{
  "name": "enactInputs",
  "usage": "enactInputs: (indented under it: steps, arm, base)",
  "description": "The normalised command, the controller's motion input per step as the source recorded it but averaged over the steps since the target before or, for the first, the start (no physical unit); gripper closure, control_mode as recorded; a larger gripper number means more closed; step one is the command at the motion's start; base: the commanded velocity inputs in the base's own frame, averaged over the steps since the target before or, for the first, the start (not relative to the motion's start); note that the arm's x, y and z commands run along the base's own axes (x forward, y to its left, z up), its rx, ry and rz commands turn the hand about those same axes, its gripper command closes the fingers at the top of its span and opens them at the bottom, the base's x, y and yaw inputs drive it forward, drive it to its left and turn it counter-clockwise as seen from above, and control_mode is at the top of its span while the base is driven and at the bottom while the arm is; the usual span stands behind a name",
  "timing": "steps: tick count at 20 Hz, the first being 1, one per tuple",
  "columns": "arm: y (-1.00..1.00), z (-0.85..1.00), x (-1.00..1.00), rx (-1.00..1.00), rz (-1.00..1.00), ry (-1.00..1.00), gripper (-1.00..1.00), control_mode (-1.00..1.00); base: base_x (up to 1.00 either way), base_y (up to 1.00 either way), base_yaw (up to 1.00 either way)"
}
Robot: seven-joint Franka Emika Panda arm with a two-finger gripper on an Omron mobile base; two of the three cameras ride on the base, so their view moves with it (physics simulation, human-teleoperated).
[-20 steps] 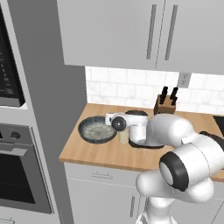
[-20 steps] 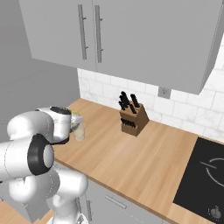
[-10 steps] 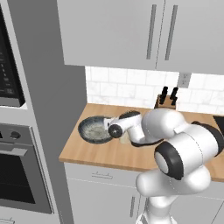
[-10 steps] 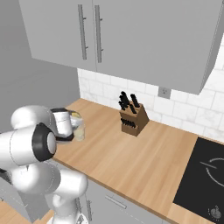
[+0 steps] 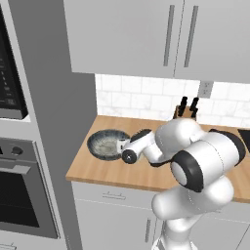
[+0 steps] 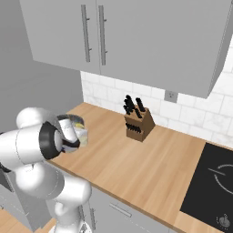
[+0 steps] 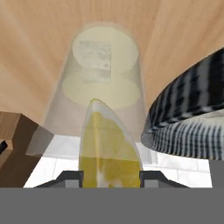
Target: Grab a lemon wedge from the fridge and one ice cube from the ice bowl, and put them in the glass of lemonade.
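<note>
Hand view has my gripper (image 7: pixel 109 177) clamped on the lemon wedge (image 7: pixel 109 151), now swung over the glass of lemonade (image 7: pixel 101 83). I judge release comes next.

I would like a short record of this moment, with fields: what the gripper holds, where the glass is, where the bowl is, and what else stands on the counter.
gripper: gripper shut on the lemon wedge, which sits between its two fingertips
glass: glass of lemonade stands on the wooden counter, straight ahead of the wedge in the hand view
bowl: ice bowl on the counter beside the glass; dark speckled outside, pale inside
other: knife block near the tiled wall
wedge in glass: not yet
</note>
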Motion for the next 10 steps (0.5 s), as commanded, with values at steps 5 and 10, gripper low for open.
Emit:
enactInputs:
  steps: [5, 10]
  arm:
    - [0.0, -0.02, 0.08, 0.0, 0.0, -0.01, -1.0, -1.0]
    - [0.0, 0.04, 0.21, 0.0, 0.0, 0.0, -1.0, -1.0]
  base:
    - [0.0, 0.0, 0.0]
    - [0.0, 0.0, 0.0]
